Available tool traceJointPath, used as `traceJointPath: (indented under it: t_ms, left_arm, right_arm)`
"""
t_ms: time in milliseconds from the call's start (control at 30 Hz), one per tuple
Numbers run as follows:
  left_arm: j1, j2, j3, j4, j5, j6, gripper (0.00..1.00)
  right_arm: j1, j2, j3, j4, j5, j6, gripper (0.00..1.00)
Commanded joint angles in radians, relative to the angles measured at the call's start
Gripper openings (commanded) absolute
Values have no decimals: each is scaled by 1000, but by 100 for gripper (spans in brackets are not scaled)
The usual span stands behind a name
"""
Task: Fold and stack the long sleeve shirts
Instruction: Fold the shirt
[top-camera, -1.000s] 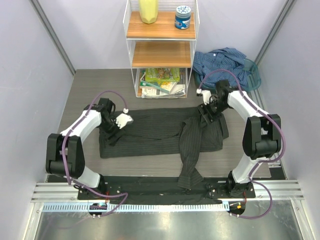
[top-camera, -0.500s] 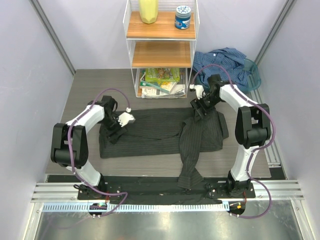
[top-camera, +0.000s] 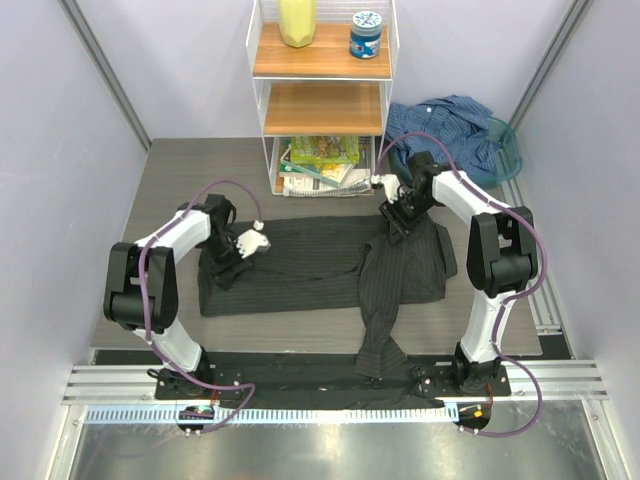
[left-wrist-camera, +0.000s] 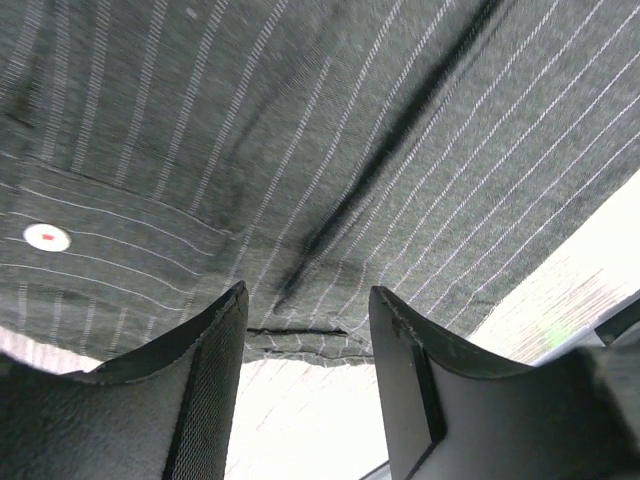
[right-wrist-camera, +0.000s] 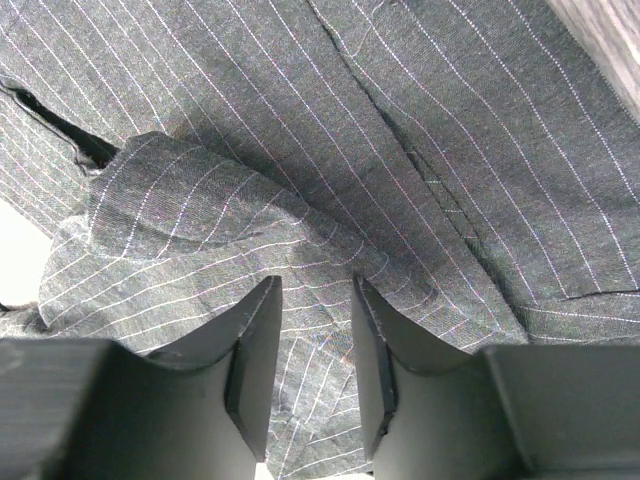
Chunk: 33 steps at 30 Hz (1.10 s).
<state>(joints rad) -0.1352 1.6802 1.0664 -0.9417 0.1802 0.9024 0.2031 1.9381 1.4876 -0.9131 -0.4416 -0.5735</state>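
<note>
The dark charcoal pinstriped long sleeve shirt (top-camera: 300, 262) lies spread across the table, one sleeve (top-camera: 378, 340) trailing toward the near edge. The blue shirt (top-camera: 447, 122) is crumpled at the back right. My left gripper (top-camera: 228, 262) is down at the dark shirt's left end. In the left wrist view it (left-wrist-camera: 308, 292) is open, with the shirt's hem (left-wrist-camera: 300, 335) lying across the gap and bare table under it. My right gripper (top-camera: 393, 222) is at the shirt's far edge right of centre. In the right wrist view it (right-wrist-camera: 315, 282) stands narrowly open over wrinkled pinstriped cloth (right-wrist-camera: 220, 230).
A white wire shelf (top-camera: 321, 95) stands at the back centre, with a yellow container (top-camera: 297, 20) and a blue-lidded jar (top-camera: 366, 35) on top and books (top-camera: 322, 165) at the bottom. A teal basket (top-camera: 507, 140) sits under the blue shirt. A black mat (top-camera: 290, 370) lines the near edge.
My right gripper has slid left along the shirt's far edge and its jaws have narrowed. My left gripper has closed a little and hardly moved.
</note>
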Motion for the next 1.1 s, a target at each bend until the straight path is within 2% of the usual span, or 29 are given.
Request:
traceJointPath:
  t_ms: [0,100,200,233,267,467,600,767,833,867,900,933,967,1033,1067]
  left_arm:
    - [3,9,-20,-11,-21,30,51]
    - [5,6,-19,-20,-15,33,47]
    - [3,-7,-10,-46,-2,43,39]
    - [3,-13,-10,-51,1,40,33]
    - [0,-23,-8,-57,4,44,31]
    - [-4,-31,-5,-88,12,53,15]
    - [-4,-45,-2,-91,19,53,0]
    - [-4,-69,20,-95,24,43,0]
    - [-4,-66,21,-88,16,46,8]
    - [-3,-62,24,-82,9,43,14]
    - [-3,-56,26,-75,2,43,26]
    - [-4,-42,30,-69,1,43,30]
    - [-4,-34,33,-66,1,44,32]
    - [-4,-13,44,-65,7,44,24]
    - [-4,-7,47,-69,10,43,20]
  right_arm:
    - [12,-10,-6,-1,-2,-17,36]
    - [13,-13,-3,-1,-5,-11,32]
    - [15,-21,-3,-4,-5,-11,19]
    - [15,-24,-1,-7,-5,-9,7]
    - [15,-28,-3,-10,-5,-8,3]
    - [15,-64,-15,-10,-9,-5,1]
    - [15,-93,-23,-12,-11,0,1]
    - [13,-137,-27,-17,-9,1,1]
    - [13,-131,-12,-15,-3,-3,1]
    - [13,-123,-7,-17,6,-5,10]
    - [12,-114,-1,-17,15,-8,19]
    - [13,-107,8,-17,18,-18,27]
    - [13,-87,14,-17,18,-20,39]
    - [15,-68,26,-18,17,-22,48]
    - [12,-54,39,-18,15,-23,59]
